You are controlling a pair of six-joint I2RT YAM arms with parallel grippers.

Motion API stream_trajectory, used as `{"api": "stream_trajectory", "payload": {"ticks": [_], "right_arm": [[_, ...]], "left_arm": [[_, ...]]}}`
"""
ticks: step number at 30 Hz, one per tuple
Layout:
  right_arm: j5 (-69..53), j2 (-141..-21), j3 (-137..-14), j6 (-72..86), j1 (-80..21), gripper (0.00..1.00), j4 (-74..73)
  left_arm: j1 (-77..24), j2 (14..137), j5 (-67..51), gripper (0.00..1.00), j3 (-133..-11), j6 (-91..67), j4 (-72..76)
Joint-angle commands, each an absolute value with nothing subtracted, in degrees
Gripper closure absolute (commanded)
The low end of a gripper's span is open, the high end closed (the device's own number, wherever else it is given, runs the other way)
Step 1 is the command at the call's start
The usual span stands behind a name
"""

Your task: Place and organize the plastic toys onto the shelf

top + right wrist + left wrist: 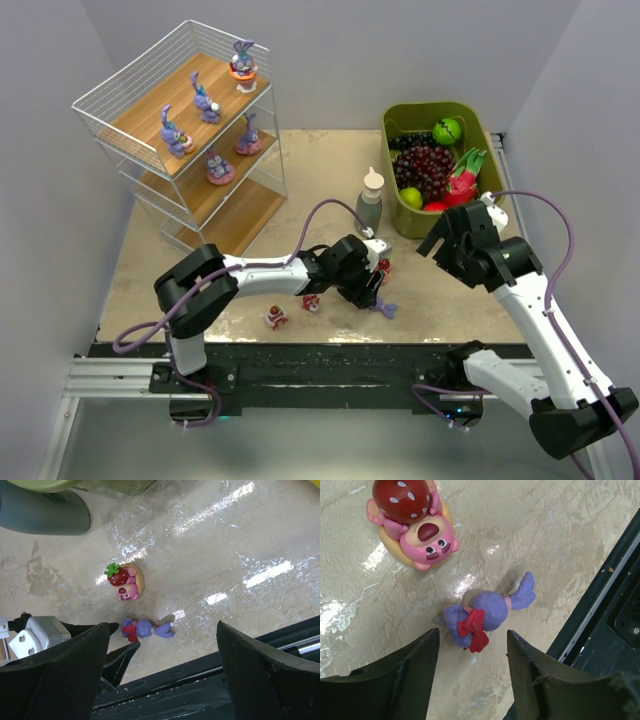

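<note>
A purple bunny with a red bow (pixel 487 616) lies on its side on the table, just ahead of my open left gripper (pixel 472 641) and close to the table's front edge (pixel 385 310). My left gripper (pixel 372 291) is low over the table and holds nothing. A pink bear toy with a strawberry (pixel 415 525) lies just beyond the bunny. My right gripper (pixel 450 240) is open and empty, high above both toys (pixel 145 628). Two red-and-white pieces (pixel 275 318) (pixel 311 302) lie left of the left gripper. The shelf (pixel 150 110) at the back left holds several bunnies.
An olive-green bin (pixel 480 125) of fake fruit stands at the back right, with a small grey bottle (pixel 371 200) beside it. The black front rail (pixel 615 605) runs right next to the lying bunny. The left gripper's fingers (pixel 117 660) show in the right wrist view.
</note>
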State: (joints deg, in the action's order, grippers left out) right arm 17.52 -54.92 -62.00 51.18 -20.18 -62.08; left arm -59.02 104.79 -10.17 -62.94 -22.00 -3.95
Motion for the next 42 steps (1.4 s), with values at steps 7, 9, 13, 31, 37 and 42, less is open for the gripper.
{"api": "stream_trajectory", "payload": {"ticks": [7, 9, 13, 31, 37, 42], "right_arm": [[19.4, -53.5, -61.0, 49.9, -19.9, 0.10, -60.5], [19.3, -53.4, -60.9, 50.0, -20.0, 0.10, -60.6], [19.1, -53.3, -60.5, 49.9, -20.0, 0.10, -59.9], [-2.7, -52.1, -66.2, 32.6, -19.9, 0.12, -36.9], [-14.3, -51.8, -71.2, 24.4, -20.0, 0.10, -24.7], [-28.8, -51.7, -77.2, 18.6, -20.0, 0.07, -14.1]], "left_arm": [[-59.3, 107.3, -7.4, 0.63, -60.8, -25.2, 3.3], [-59.3, 107.5, -7.0, 0.76, -60.8, -25.3, 3.3], [-59.2, 107.3, -6.2, 0.98, -61.2, -25.1, 2.4], [-48.4, 96.5, -24.2, 1.00, -71.4, -25.4, -12.7], [-43.0, 92.0, -37.5, 1.00, -76.5, -28.6, -15.1], [-42.2, 91.4, -44.5, 1.00, -86.9, -31.9, -20.2]]}}
